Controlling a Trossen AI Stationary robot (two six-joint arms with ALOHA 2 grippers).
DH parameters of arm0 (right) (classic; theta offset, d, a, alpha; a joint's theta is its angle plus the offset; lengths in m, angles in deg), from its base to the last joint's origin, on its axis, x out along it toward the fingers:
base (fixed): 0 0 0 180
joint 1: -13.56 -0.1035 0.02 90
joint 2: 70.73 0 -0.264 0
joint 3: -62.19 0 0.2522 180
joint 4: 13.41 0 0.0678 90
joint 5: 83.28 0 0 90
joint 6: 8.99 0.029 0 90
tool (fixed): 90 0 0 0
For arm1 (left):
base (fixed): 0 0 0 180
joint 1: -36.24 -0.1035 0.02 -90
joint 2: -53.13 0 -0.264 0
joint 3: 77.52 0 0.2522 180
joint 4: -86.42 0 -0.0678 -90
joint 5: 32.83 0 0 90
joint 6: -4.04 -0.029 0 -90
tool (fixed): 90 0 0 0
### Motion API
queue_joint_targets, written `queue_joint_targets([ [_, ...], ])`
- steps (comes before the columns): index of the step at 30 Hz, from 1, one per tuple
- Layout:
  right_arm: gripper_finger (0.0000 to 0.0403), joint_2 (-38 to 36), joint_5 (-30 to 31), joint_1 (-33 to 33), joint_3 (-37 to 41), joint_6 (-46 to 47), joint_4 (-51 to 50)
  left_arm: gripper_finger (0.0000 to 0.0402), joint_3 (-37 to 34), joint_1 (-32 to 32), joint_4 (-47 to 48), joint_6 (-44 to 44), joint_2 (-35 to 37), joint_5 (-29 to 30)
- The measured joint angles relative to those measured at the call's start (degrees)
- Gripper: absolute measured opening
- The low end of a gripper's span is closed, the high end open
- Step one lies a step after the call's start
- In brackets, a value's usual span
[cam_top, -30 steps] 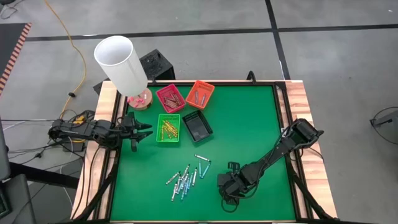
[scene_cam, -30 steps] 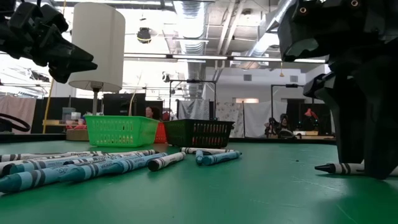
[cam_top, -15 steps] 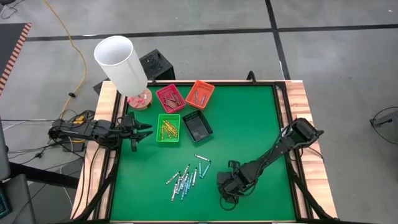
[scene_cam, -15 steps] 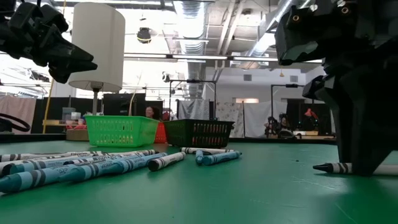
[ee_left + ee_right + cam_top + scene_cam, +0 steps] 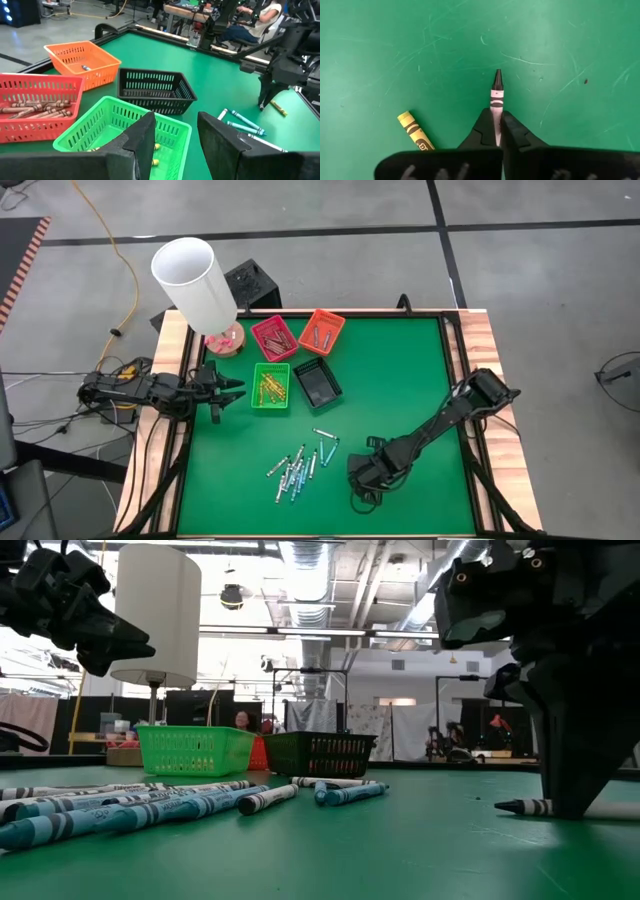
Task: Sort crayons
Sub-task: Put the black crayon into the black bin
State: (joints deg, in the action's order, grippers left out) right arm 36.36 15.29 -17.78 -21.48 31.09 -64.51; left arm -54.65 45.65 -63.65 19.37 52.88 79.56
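Here, right gripper (image 5: 496, 131) at lower centre of the high view, fingers pinched onto a thin black-tipped white-wrapped crayon (image 5: 497, 92) lying on the green felt table (image 5: 400, 390). Yellow paper-wrapped crayon (image 5: 413, 131) just beside, lower left in the right wrist view. Loose pile of light blue and grey crayons (image 5: 298, 465) left of it. Left gripper (image 5: 222, 391) at mid-left edge, fingers spread, nothing between, beside the green slotted plastic tray (image 5: 270, 386).

Grey taped floor (image 5: 330, 220), white lamp (image 5: 195, 280) (table corner), ceiling ducts (image 5: 310, 560)
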Motion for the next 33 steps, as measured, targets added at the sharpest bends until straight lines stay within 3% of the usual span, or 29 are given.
queue_joint_targets([
  [17,0.0002,0.2,0.8,8.1,-9.3,-15.0,-1.6,0.0137,0.0,0.0,0.0,0.2,0.0,0.1],
  [26,0.0002,0.1,8.6,15.7,-17.0,-23.5,-0.9,0.0137,0.0,0.0,0.0,1.1,0.0,0.1],
  [33,0.0001,0.0,11.0,22.8,-20.0,-24.1,-0.2,0.0137,0.0,0.0,2.3,2.8,0.0,0.9],
])
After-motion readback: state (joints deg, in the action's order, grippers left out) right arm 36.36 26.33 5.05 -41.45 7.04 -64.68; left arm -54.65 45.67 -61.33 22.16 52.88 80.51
